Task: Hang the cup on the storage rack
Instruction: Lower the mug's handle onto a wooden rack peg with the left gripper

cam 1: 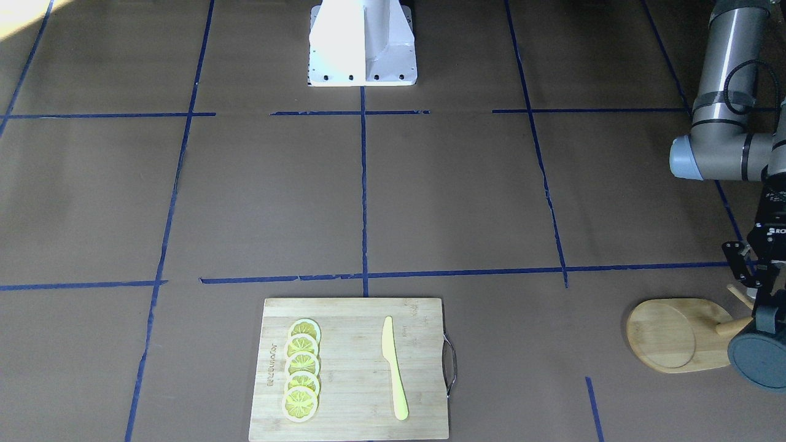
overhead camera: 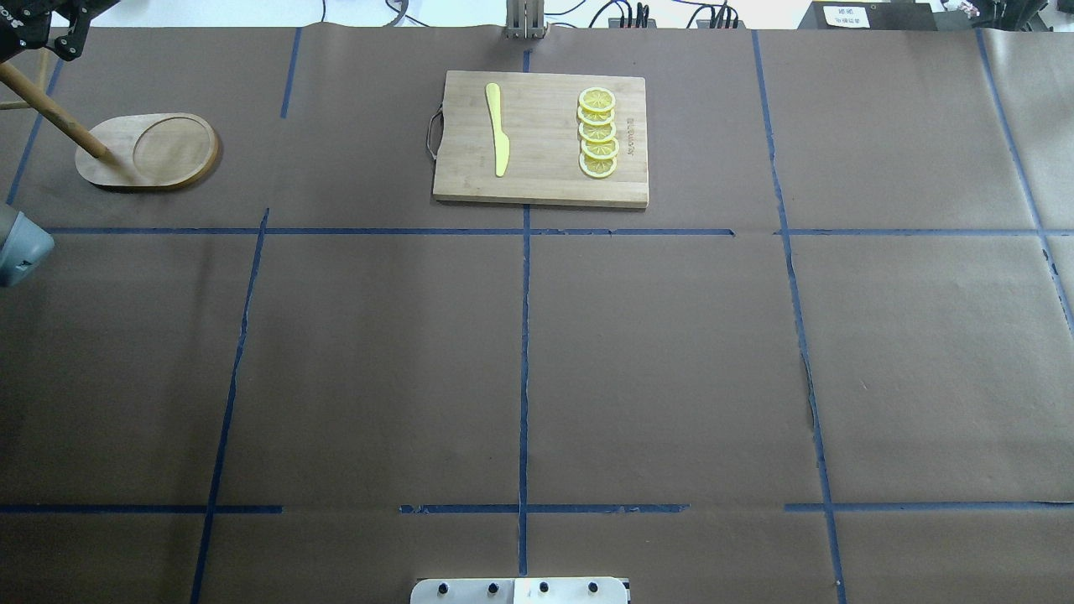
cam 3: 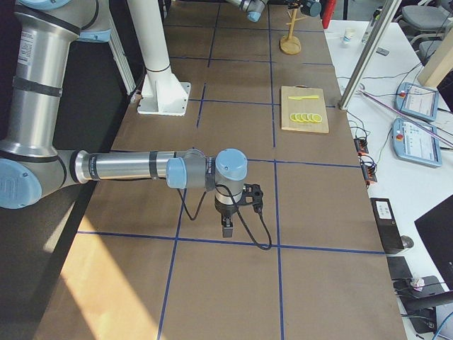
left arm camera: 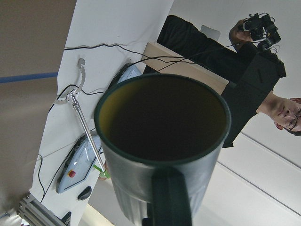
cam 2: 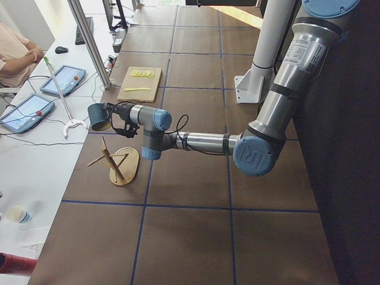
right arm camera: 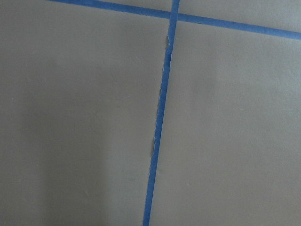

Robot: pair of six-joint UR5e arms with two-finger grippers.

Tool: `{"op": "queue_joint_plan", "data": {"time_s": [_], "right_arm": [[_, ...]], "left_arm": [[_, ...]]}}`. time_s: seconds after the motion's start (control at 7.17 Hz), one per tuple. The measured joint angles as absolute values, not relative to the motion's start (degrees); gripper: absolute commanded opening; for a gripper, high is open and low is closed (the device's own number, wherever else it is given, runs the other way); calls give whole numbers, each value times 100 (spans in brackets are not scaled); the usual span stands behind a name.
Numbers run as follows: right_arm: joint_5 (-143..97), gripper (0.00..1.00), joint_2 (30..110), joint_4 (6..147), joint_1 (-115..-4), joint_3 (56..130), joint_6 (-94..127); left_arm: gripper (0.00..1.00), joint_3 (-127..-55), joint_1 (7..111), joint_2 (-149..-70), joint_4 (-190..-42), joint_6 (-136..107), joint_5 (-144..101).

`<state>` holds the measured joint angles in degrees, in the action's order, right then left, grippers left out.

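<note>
Holding cup [cam 1: 760,361] by its handle in left gripper [cam 1: 763,301], mouth sideways | cup in the air just beside rack [cam 1: 675,334] post | right gripper [cam 3: 228,228] low over table [cam 3: 318,212], open and empty

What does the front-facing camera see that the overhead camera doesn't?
Only the front-facing view shows the dark cup, close by the rack. Only the overhead view shows the cables past the table's far edge. Both show the wooden rack, the cutting board, the lemon slices and the yellow knife.
</note>
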<state>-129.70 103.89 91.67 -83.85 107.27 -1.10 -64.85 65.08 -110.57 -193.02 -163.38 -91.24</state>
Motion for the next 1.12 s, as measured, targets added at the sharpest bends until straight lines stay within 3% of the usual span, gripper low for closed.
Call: {"op": "queue_joint_plan", "data": {"time_s": [0.84, 1.12], "right_arm": [[-12964, 100, 10389, 9167, -8385, 10730, -107], [-12964, 100, 10389, 9167, -8385, 10724, -111]], "left_arm": [[2, -5736, 6511, -10817, -20523, -16547, -9140], [6, -5502, 6505, -10798, -20777, -16550, -9141]]}}
